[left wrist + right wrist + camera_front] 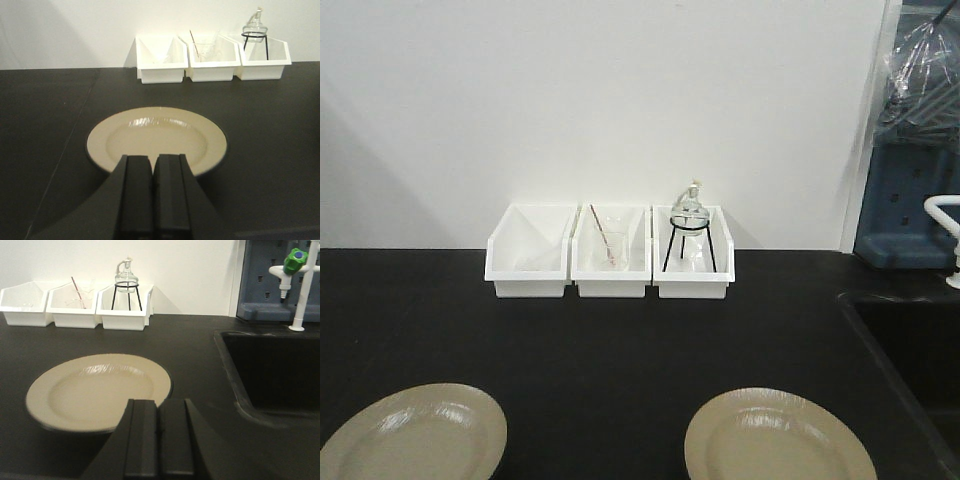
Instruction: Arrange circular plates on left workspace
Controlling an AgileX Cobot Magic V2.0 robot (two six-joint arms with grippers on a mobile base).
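Observation:
Two round beige plates lie flat on the black benchtop. The left plate sits at the front left and the right plate at the front right, apart from each other. In the left wrist view the left plate lies just beyond my left gripper, which is shut and empty above its near rim. In the right wrist view the right plate lies ahead and to the left of my right gripper, which is shut and empty. Neither gripper shows in the front view.
Three white bins stand in a row against the back wall; the right one holds a glass flask on a black tripod. A sunken black sink lies at the right with a white tap with a green knob.

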